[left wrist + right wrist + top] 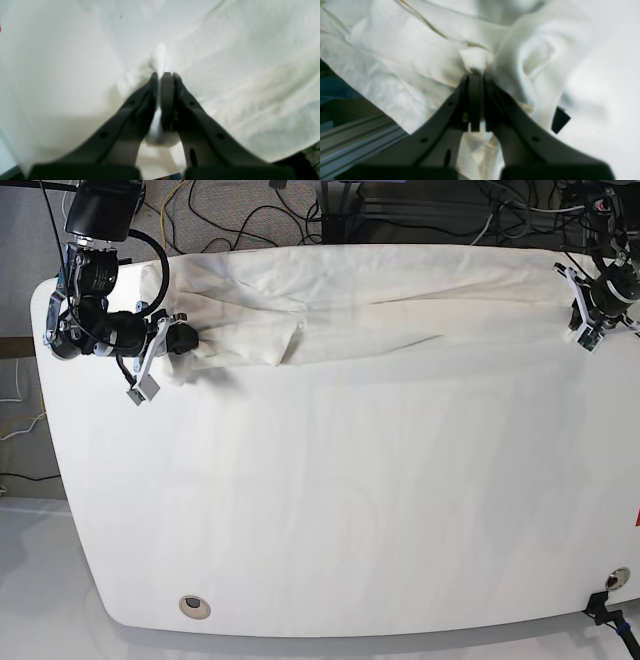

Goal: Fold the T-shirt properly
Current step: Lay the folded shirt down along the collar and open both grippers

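Observation:
The T-shirt (380,290) lies stretched in a long white band along the far edge of the table (350,500), plain side showing. At the band's left end in the base view, my right gripper (188,340) is shut on a bunched fold. The right wrist view shows its jaws (476,75) pinching crumpled white T-shirt cloth (407,57), with a black neck label (560,120) hanging beside them. My left gripper (575,300) holds the band's right end. In the left wrist view it (163,73) is shut on a pinch of the T-shirt (250,62).
Cables and dark equipment (400,210) lie on the floor behind the table's far edge. A round hole (195,607) sits near the front left corner and a fitting (617,578) near the front right. An aluminium rail (357,140) runs below the table edge.

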Robot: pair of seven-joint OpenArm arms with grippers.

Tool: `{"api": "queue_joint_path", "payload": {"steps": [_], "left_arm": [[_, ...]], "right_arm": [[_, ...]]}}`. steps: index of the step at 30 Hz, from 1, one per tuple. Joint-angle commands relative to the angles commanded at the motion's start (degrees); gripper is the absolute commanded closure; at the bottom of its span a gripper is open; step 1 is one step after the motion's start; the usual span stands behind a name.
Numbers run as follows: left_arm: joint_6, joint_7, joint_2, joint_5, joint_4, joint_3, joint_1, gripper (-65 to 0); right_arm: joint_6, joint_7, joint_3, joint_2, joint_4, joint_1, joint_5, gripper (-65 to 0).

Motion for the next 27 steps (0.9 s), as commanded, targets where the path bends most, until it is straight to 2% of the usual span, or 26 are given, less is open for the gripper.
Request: {"api": "queue_joint_path", "payload": {"steps": [8, 10, 13, 17, 20, 26, 27], "left_arm": [[0.0, 0.0, -0.1, 4.7, -1.7, 4.2, -1.3, -0.5], [0.0, 0.0, -0.1, 6.1, -2.3, 4.8, -1.4, -10.9], [0.0, 0.1, -0.1, 6.2, -2.3, 5.5, -1.4, -29.0], [0.0, 0.1, -0.2, 6.2, -2.4, 5.2, -1.4, -46.5], [0.0, 0.1, -0.2, 6.1, -1.9, 5.1, -1.4, -52.6], [0.0, 0.0, 0.2, 5.4, 1.2, 4.3, -3.2, -53.4], [0.0, 0.0, 0.3, 4.0, 1.6, 3.3, -3.6, -53.4]], "right_arm": [[-0.18, 0.0, 0.0, 0.2, 0.0, 0.1, -0.1, 0.0], [-0.35, 0.0, 0.0, 0.2, 0.0, 0.1, -0.1, -0.1], [-0.35, 0.0, 0.0, 0.2, 0.0, 0.1, -0.1, -14.6], [-0.35, 0.0, 0.0, 0.2, 0.0, 0.2, -0.1, -26.7], [-0.35, 0.0, 0.0, 0.2, 0.0, 1.0, -0.1, -29.4], [0.0, 0.0, 0.1, 0.2, 2.8, 1.4, 0.2, -29.3], [0.0, 0.0, 0.1, 0.1, 4.1, 1.3, 0.2, -29.3]]}}
